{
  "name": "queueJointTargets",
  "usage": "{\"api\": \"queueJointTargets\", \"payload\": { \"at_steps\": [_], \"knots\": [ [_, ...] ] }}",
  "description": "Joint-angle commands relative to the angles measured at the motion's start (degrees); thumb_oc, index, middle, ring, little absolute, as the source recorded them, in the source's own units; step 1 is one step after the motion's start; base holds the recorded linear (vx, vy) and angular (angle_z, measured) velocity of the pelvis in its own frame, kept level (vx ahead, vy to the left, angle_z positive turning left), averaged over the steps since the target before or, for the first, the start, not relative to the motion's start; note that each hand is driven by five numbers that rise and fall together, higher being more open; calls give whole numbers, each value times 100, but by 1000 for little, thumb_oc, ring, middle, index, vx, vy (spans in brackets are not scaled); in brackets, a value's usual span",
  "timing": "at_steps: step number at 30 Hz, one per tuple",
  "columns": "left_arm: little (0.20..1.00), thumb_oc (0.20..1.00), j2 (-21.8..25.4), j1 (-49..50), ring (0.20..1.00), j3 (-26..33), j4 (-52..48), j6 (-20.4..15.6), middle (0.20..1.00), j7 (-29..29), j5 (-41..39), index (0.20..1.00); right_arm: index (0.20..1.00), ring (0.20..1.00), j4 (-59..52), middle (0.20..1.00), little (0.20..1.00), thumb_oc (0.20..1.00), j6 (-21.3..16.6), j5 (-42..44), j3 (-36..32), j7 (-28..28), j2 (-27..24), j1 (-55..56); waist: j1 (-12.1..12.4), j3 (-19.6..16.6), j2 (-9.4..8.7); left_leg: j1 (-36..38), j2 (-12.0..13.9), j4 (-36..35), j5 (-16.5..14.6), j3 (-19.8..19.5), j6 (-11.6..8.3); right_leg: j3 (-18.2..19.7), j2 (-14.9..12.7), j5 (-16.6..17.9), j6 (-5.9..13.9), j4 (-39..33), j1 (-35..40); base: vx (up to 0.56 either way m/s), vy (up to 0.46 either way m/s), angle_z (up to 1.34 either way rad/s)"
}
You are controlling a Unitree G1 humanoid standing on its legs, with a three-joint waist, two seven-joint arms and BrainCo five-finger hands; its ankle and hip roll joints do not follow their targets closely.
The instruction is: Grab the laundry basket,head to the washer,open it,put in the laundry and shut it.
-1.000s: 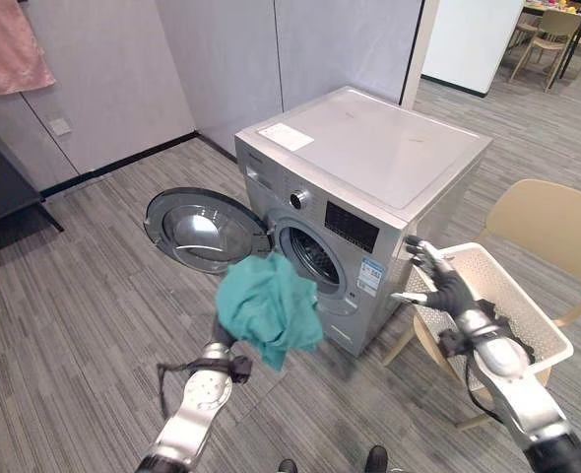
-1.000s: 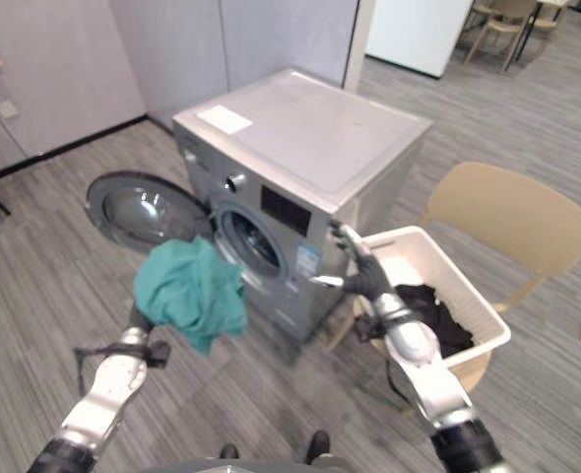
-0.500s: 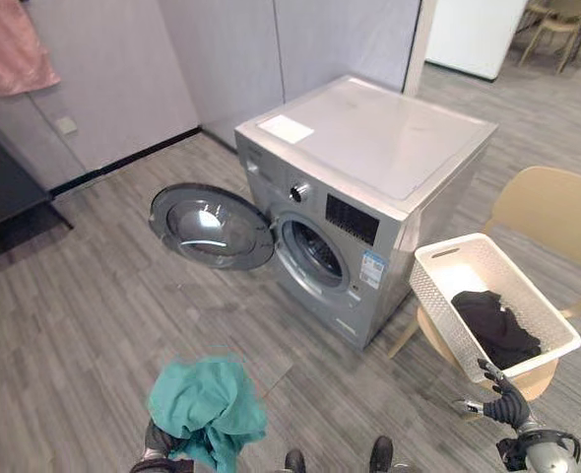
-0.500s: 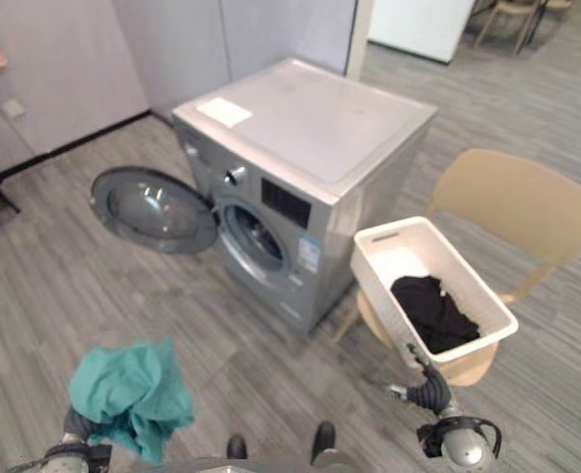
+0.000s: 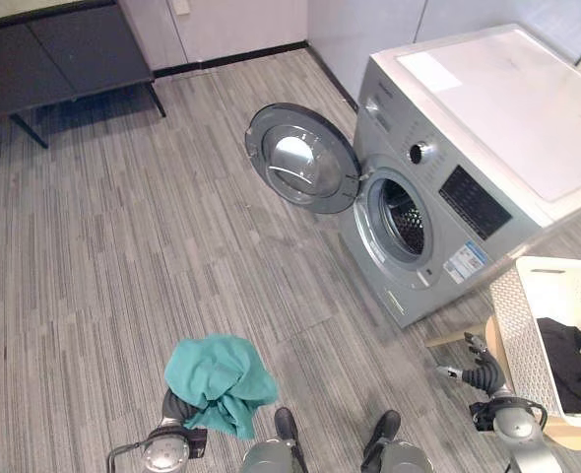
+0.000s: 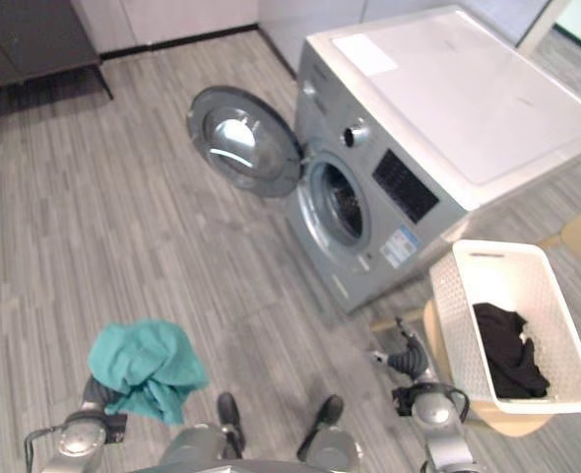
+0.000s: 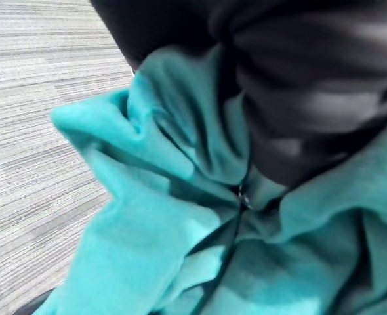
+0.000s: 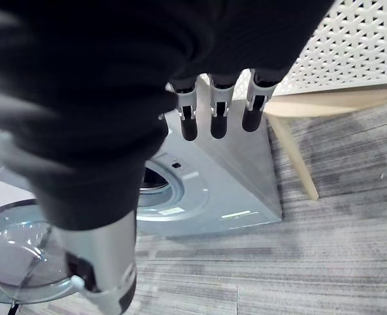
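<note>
Left hand (image 5: 177, 409): your fingers were buried in the teal garment (image 5: 217, 370), grip unreadable | right hand (image 5: 480, 372): fingers straight, empty, beside the laundry basket (image 5: 515, 325) on the chair | washer (image 5: 487, 148): door (image 5: 302, 158) open, well apart from you | risk: that loose bunch could have slipped or snagged the door rim, and black clothes (image 5: 571, 363) remained in the basket.

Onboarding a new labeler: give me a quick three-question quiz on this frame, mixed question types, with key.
1. True or false: the washer door stands open.
2. What does the left hand hold?
   A. teal cloth
   B. a bottle
   C. nothing
3. Fill in: the white basket sits on a ____ and holds dark laundry.

Key:
1. True.
2. A. Fingers are buried in the cloth.
3. Chair. The right hand hangs empty beside the basket, fingers relaxed.
</note>
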Motion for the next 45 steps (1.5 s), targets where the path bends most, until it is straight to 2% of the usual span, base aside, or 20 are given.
{"api": "queueJointTargets", "payload": {
  "at_steps": [1, 2, 4, 6, 9, 12, 15, 17, 20, 22, 25, 28, 29, 30, 31, 32, 34, 39, 43, 45],
  "knots": [
    [200, 200, 409, -326, 200, 45, -355, -246, 200, 259, -146, 200, 1000, 1000, -89, 1000, 1000, 1000, -134, 101, 252, -32, -153, -298, -133, 39, 129, -85, -21, 336, -502, -588, -114, 1053, 583, -930, 229, 977, -96, 163, 126, 45],
    [200, 200, 399, -413, 200, -20, -380, -279, 200, 300, -166, 200, 1000, 1000, -85, 1000, 1000, 1000, -138, 98, 330, -51, -184, -354, -186, 85, 164, -18, -75, 277, -521, -692, -94, 1366, 769, -1020, 214, 1032, -336, 229, 143, 49],
    [200, 200, 367, -471, 200, -99, -401, -306, 200, 286, -155, 200, 1000, 1000, -137, 1000, 1000, 1000, -147, 93, 364, -52, -220, -385, -227, 153, 200, 103, -133, 190, -564, -820, -55, 1570, 911, -1028, 152, 944, -562, 202, 62, 68],
    [200, 200, 355, -566, 200, -216, -450, -285, 200, 256, -122, 200, 1000, 1000, -140, 1000, 1000, 1000, -134, 115, 377, -47, -238, -374, -347, 249, 177, 241, -282, 102, -541, -1059, 1, 1803, 1096, -627, 146, 522, -1023, 179, -19, 62],
    [200, 200, 339, -638, 200, -249, -419, -292, 200, 255, -88, 200, 1000, 1000, -127, 1000, 1000, 1000, -125, 94, 388, -46, -231, -371, -408, 296, 182, 378, -340, 73, -626, -1200, -5, 1779, 1099, -423, 204, 275, -1213, 198, -37, 60],
    [200, 200, 311, -682, 200, -283, -434, -284, 200, 266, -33, 200, 1000, 1000, -104, 1000, 1000, 1000, -113, 16, 423, -64, -208, -361, -441, 325, 152, 595, -356, 62, -759, -1274, -52, 1306, 969, -249, 279, 90, -1396, 298, -113, 28],
    [200, 200, 277, -620, 200, -368, -482, -296, 200, 184, 59, 200, 1000, 1000, -116, 1000, 1000, 1000, -174, 37, 404, 4, -198, -224, -491, 181, 92, 749, -392, 240, -945, -1386, -154, 1320, 1007, -295, 180, -94, -1070, 303, -147, 25],
    [200, 200, 232, -584, 200, -392, -502, -319, 200, 117, 18, 200, 1000, 1000, -85, 1000, 1000, 1000, -197, 0, 389, 17, -268, -216, -580, 46, 110, 797, -222, 518, -1006, -1277, -361, 1247, 1031, -318, 115, -223, -804, 249, -146, 69],
    [200, 200, 170, -603, 200, -475, -487, -328, 200, 68, -56, 200, 1000, 1000, -112, 1000, 1000, 1000, -231, 55, 388, 35, -393, -217, -615, 48, 91, 343, 155, 1875, -515, -1064, -578, 1301, 1199, -462, -127, -435, -356, 221, -151, 54],
    [200, 200, 133, -668, 200, -510, -445, -300, 200, 52, -89, 200, 1000, 1000, -24, 1000, 1000, 1000, -199, 52, 404, 28, -439, -283, -553, 52, 12, -136, 339, 1975, -514, -957, -489, 1402, 1210, -626, -182, -550, -102, 241, -55, -21],
    [200, 200, 153, -643, 200, -536, -479, -283, 200, 52, -40, 200, 1000, 1000, -26, 1000, 1000, 1000, -202, 71, 403, 20, -459, -278, -503, 41, -60, -340, 337, 1617, -592, -1053, -435, 1539, 1204, -708, -149, -558, 6, 172, 32, -57],
    [200, 200, 184, -609, 200, -585, -489, -262, 200, 51, 30, 200, 1000, 1000, 52, 1000, 1000, 1000, -186, 59, 437, -1, -461, -276, -391, 83, -84, -663, 400, 1009, -64, -1423, -556, 1811, 1300, -829, -165, -534, 198, 226, 108, -62],
    [200, 200, 186, -592, 200, -621, -485, -247, 200, 82, 38, 200, 1000, 1000, 115, 1000, 1000, 1000, -180, 43, 482, -22, -454, -285, -288, 120, -65, -881, 424, 640, 319, -1907, -669, 2035, 1391, -924, -157, -492, 306, 301, 203, -77],
    [200, 200, 186, -572, 200, -635, -509, -233, 200, 96, 38, 200, 1000, 1000, 143, 1000, 1000, 1000, -179, 33, 493, -36, -451, -283, -241, 135, -48, -949, 412, 466, 450, -2221, -716, 2195, 1418, -973, -146, -440, 348, 225, 168, -88],
    [200, 200, 186, -575, 200, -636, -509, -233, 200, 96, 38, 200, 1000, 1000, 143, 1000, 1000, 1000, -179, 33, 490, -36, -450, -284, -242, 127, -47, -956, 411, 445, 475, -2223, -715, 2194, 1418, -961, -147, -444, 333, 219, 225, -140],
    [200, 200, 184, -505, 200, -641, -573, -240, 200, 93, 22, 200, 1000, 1000, 149, 1000, 1000, 1000, -185, 24, 508, -18, -438, -285, -187, 124, -26, -921, 354, 366, 409, -2689, -735, 2534, 1475, -1046, -116, -291, 355, 138, 157, -132],
    [200, 200, 180, -480, 200, -730, -574, -257, 200, 28, 34, 200, 1000, 1000, 150, 1000, 1000, 1000, -208, -19, 482, 31, -418, -244, -242, 1, 0, -732, 336, 380, 295, -2775, -730, 2743, 1411, -1068, -25, -241, 400, 297, 284, -138],
    [200, 200, 384, -707, 200, -849, -576, -267, 200, -2, 78, 200, 1000, 1000, 224, 1000, 1000, 1000, -148, -23, 531, 43, -362, -451, -305, -17, -45, -617, 184, 663, -52, -2197, -471, 3300, 1177, -1010, 151, 46, 141, 147, 333, -100],
    [200, 200, 548, -831, 200, -825, -654, -292, 200, 37, 153, 200, 1000, 1000, 263, 1000, 1000, 1000, -101, -71, 583, 45, -320, -595, -335, -5, -53, -495, 211, 687, -214, -1691, -326, 3439, 1120, -870, 242, 287, -169, 13, 221, -117],
    [200, 200, 618, -864, 200, -801, -756, -309, 200, 60, 159, 200, 1000, 1000, 177, 1000, 1000, 1000, -128, -67, 626, 74, -269, -664, -282, 51, -19, -217, 282, 605, -361, -1185, -253, 2615, 879, -798, 256, 625, -388, 4, 156, -119]
  ]
}}
